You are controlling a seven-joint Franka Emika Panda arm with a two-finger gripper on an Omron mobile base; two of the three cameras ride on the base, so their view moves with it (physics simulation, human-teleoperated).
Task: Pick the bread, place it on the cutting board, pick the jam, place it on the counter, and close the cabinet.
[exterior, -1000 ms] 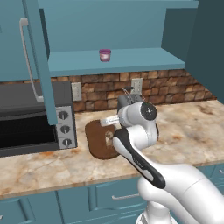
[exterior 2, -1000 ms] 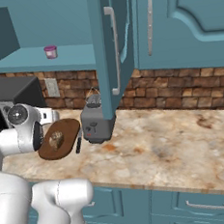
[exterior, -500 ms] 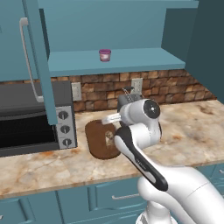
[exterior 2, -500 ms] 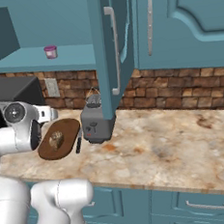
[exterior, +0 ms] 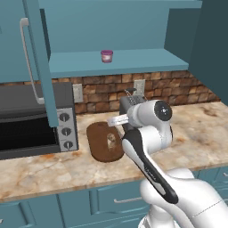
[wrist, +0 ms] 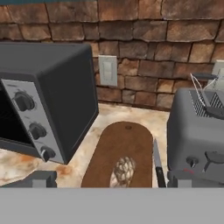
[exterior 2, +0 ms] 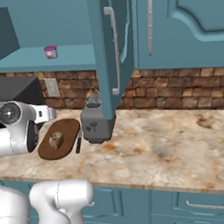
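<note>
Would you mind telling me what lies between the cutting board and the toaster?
A thin black-handled knife lies on the counter between the cutting board and the toaster, seen in the hand view.

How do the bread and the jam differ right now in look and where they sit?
The bread is a tan, lumpy roll; the jam is a squat pink-purple jar with a darker lid. The bread lies on the cutting board on the counter; the jam stands upright on the open cabinet's shelf. Both are small.

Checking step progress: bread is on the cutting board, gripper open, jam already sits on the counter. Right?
Not quite. The jam sits on the cabinet shelf, as the left base view shows. The bread is on the cutting board and the gripper is open.
</note>
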